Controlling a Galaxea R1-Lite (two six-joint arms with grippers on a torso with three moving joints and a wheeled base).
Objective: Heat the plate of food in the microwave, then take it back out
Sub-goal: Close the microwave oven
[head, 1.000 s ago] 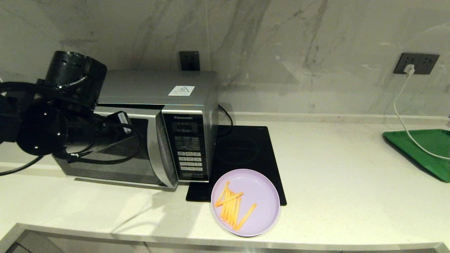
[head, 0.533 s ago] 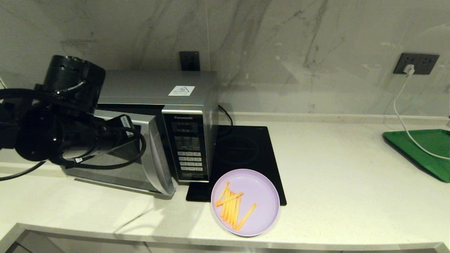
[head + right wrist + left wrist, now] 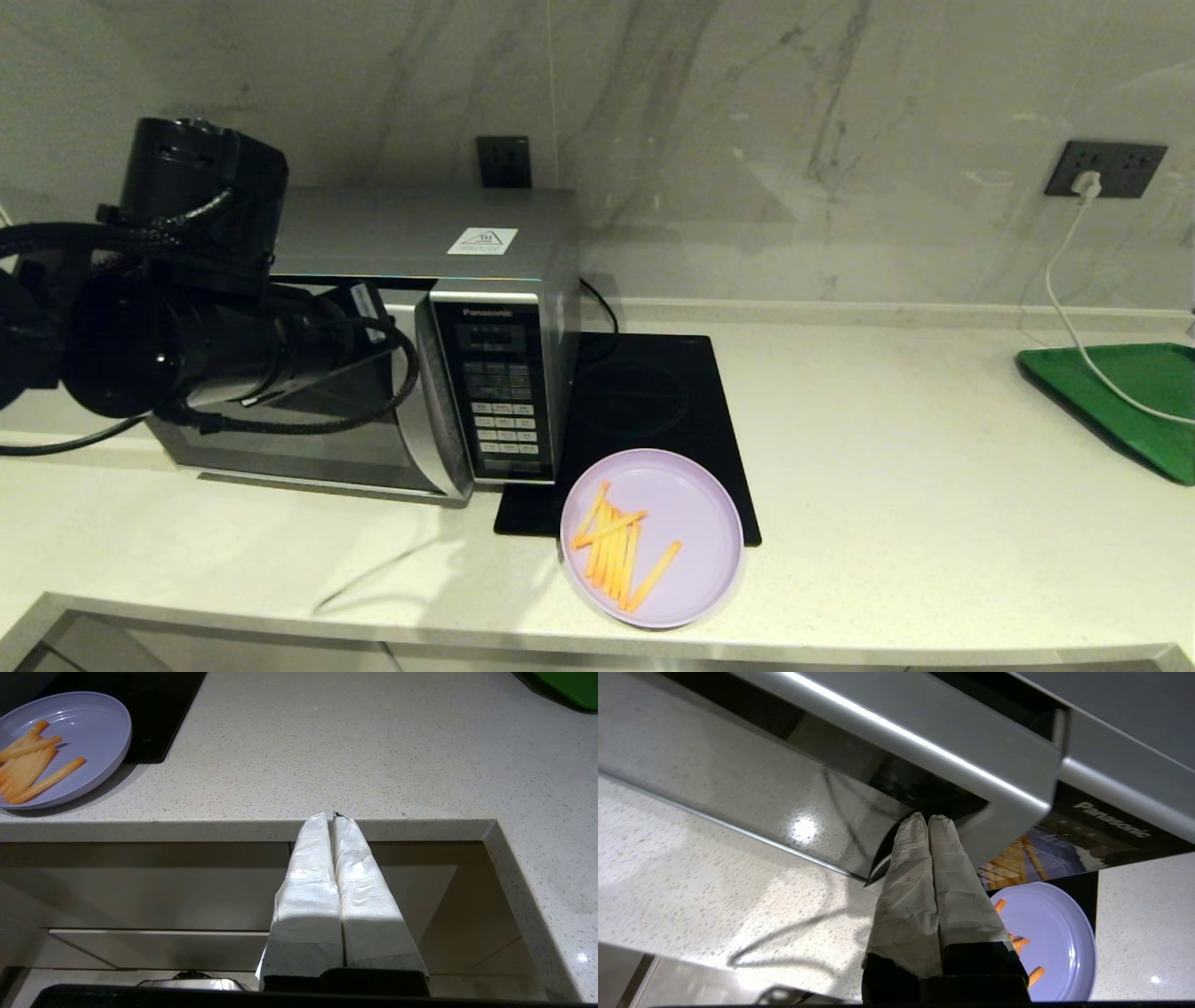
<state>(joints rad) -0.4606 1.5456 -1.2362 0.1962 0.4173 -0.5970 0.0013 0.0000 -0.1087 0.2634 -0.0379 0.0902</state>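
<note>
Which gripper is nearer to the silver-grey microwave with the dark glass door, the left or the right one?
The left. The left gripper, shut, is at the door of the silver-grey microwave. The right gripper, shut, is parked above the counter edge, away from it.

Lilac plate of food (image 3: pixel 693 523) with orange-yellow fries, silver-grey microwave (image 3: pixel 411 243) — dark glass door, speckled cream desk (image 3: pixel 934 485), green tray (image 3: pixel 1134 392) — white cable across it

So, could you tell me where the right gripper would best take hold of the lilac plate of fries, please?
Probably at the lilac plate's low rim on its right-hand edge, coming from the robot's right. The fries lie toward its left half, so that edge is bare, and the counter beside it is open, while the microwave crowds the left.
</note>
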